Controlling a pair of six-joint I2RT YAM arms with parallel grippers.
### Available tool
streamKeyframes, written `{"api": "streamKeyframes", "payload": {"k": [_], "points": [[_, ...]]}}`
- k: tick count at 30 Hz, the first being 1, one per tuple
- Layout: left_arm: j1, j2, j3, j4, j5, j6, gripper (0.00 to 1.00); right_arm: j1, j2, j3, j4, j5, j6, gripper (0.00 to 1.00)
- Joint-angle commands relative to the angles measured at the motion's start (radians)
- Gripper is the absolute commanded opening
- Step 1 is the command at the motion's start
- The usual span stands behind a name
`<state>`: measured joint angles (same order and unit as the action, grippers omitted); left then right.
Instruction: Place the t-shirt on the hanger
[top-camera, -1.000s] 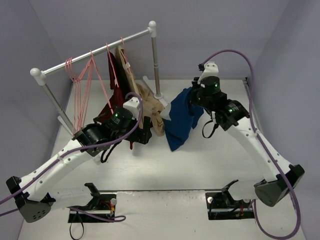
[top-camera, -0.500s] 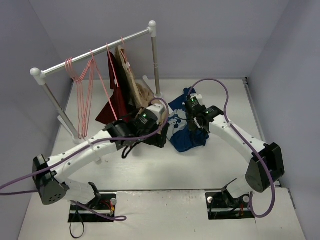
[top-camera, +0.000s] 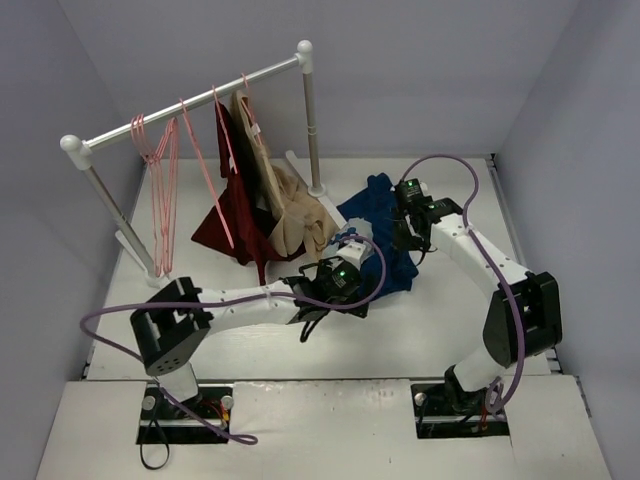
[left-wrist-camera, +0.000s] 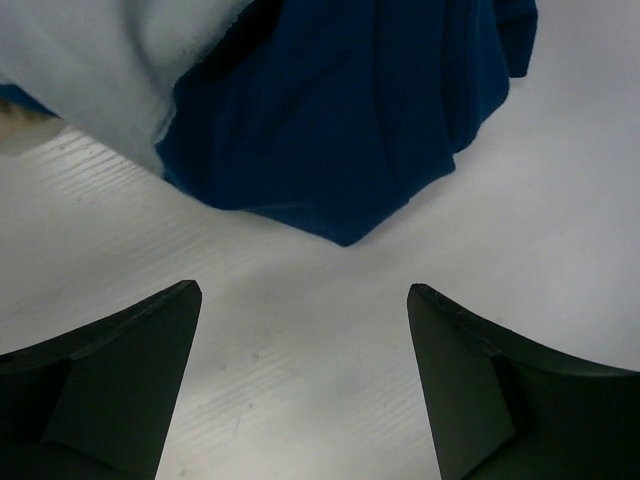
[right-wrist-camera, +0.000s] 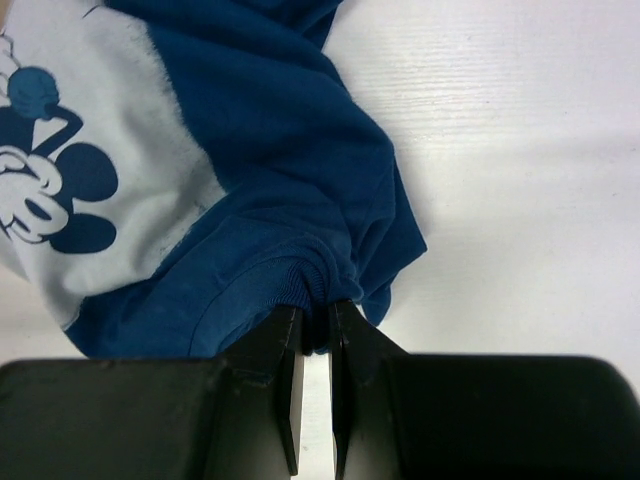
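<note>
Right gripper (right-wrist-camera: 315, 312) nipped shut on the t-shirt's (right-wrist-camera: 290, 180) edge, left gripper (left-wrist-camera: 302, 291) gaping beside it.

The right fingers are clamped on a bunched fold of the navy cloth. The left jaws stand far apart and empty, low over the white table (top-camera: 300, 350), with a pointed corner of the shirt just ahead of them. The t-shirt lies heaped on the table near the foot of the rack's taller post, showing a pale panel with a cartoon-mouse print. On the rail (top-camera: 190, 100) behind hang a tan garment (top-camera: 295, 215) and a dark red garment (top-camera: 235, 225). Further left are the bare pink wire hangers (top-camera: 160, 190), well apart from the shirt.
</note>
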<state>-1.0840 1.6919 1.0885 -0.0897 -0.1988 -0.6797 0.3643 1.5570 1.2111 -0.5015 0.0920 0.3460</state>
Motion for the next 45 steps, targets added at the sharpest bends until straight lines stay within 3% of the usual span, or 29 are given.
{"api": "streamKeyframes", "payload": {"k": [1, 7, 10, 14, 15, 16, 17, 20, 24, 28, 31, 36, 42, 45], "points": [[-0.013, 0.047, 0.093, 0.174, -0.052, -0.006, 0.80, -0.032, 0.008, 0.074, 0.011, -0.058, -0.014, 0.00], [-0.034, 0.154, 0.168, 0.180, -0.092, 0.026, 0.80, -0.076, 0.031, 0.085, 0.012, -0.083, -0.028, 0.00], [-0.034, 0.193, 0.181, 0.180, -0.158, 0.022, 0.73, -0.082, 0.025, 0.087, 0.012, -0.083, -0.029, 0.00], [-0.024, 0.231, 0.225, 0.150, -0.229, 0.053, 0.40, -0.085, 0.011, 0.081, 0.012, -0.102, -0.039, 0.00], [-0.010, 0.226, 0.239, 0.129, -0.227, 0.074, 0.18, -0.089, 0.004, 0.076, 0.012, -0.096, -0.046, 0.00], [0.000, 0.213, 0.246, 0.105, -0.222, 0.090, 0.03, -0.090, -0.013, 0.072, 0.011, -0.074, -0.053, 0.00], [0.010, 0.170, 0.244, 0.096, -0.207, 0.135, 0.00, -0.090, -0.028, 0.068, 0.011, -0.060, -0.060, 0.00], [0.057, 0.003, 0.244, 0.041, -0.080, 0.318, 0.00, -0.091, -0.096, 0.065, 0.007, -0.038, -0.092, 0.00], [0.107, -0.196, 0.424, -0.296, 0.214, 0.492, 0.00, -0.084, -0.204, 0.076, -0.017, -0.067, -0.133, 0.00], [0.193, -0.286, 0.579, -0.606, 0.454, 0.553, 0.00, -0.071, -0.279, 0.078, -0.075, -0.149, -0.155, 0.00], [0.265, -0.323, 0.550, -0.645, 0.629, 0.569, 0.00, -0.058, -0.299, 0.063, -0.109, -0.193, -0.148, 0.00], [0.370, -0.227, 0.456, -0.649, 0.728, 0.577, 0.00, -0.031, -0.285, 0.021, -0.117, -0.228, -0.113, 0.00], [0.417, 0.003, 0.481, -0.643, 0.664, 0.593, 0.00, -0.015, -0.155, 0.041, -0.108, -0.222, -0.094, 0.00], [0.423, 0.057, 0.502, -0.644, 0.619, 0.588, 0.09, -0.007, -0.092, 0.067, -0.099, -0.199, -0.090, 0.00]]}}
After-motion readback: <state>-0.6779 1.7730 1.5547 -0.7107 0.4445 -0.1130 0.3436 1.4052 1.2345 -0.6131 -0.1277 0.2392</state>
